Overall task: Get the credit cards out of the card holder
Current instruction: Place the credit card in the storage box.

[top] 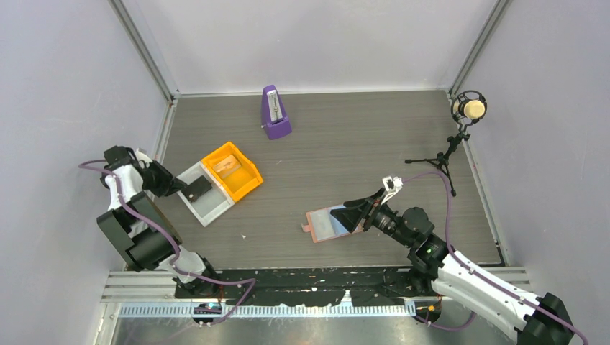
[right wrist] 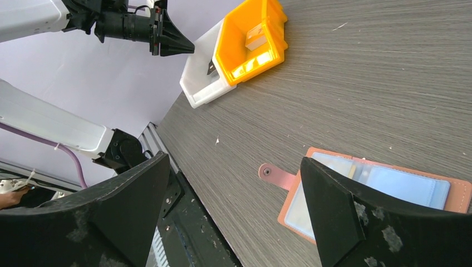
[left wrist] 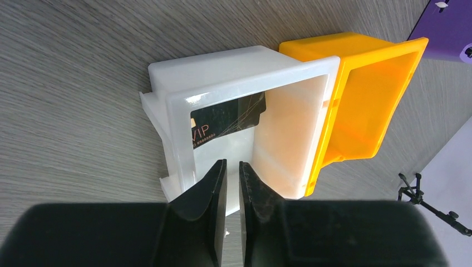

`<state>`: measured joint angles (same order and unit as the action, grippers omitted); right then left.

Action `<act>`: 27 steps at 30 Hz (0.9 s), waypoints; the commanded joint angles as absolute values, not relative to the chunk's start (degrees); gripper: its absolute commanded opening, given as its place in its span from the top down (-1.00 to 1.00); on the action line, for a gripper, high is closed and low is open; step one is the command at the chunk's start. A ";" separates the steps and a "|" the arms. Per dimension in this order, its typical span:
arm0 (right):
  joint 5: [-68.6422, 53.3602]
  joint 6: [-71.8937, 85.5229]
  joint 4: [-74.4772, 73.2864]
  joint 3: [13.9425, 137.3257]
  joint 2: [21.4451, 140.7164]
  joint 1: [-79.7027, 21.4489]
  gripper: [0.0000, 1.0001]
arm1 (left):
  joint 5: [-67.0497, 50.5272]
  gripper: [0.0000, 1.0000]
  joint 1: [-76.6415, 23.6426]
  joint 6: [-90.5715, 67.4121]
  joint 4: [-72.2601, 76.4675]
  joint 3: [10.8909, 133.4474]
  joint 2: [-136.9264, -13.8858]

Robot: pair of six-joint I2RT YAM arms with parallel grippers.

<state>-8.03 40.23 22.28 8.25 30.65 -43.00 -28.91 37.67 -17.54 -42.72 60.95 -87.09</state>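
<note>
Right end effector [right wrist: 234, 159] gapes empty at the card holder [right wrist: 389, 186], left end effector [left wrist: 232, 164] barely parted, empty; I'd pinch the thin, stiff, slick-looking credit cards [left wrist: 228, 119] edgewise.

A dark credit card [left wrist: 231, 119] lies inside the white bin [left wrist: 245, 72], the orange bin [left wrist: 367, 105] at its three o'clock and the left gripper [left wrist: 232, 164], slightly parted, at six.

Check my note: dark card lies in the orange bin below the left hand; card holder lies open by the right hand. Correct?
No: the card lies in the white bin, not the orange bin, as the left wrist view shows. The rest stands.
</note>
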 commanded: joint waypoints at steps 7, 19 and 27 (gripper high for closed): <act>-6.62 39.92 24.55 10.33 28.87 -42.73 -0.91 | -28.89 0.62 37.37 -17.20 -42.67 64.39 -88.28; -0.39 37.77 9.24 16.77 31.36 -42.72 -0.91 | -25.76 0.58 27.46 -21.55 -40.45 63.35 -76.35; 4.10 35.84 -3.44 21.73 37.55 -42.73 -0.99 | -28.78 0.53 13.01 -25.17 -34.17 57.90 -65.19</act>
<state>0.84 37.45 3.55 18.76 35.18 -43.00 -26.15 17.67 -22.57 -38.79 60.60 -69.80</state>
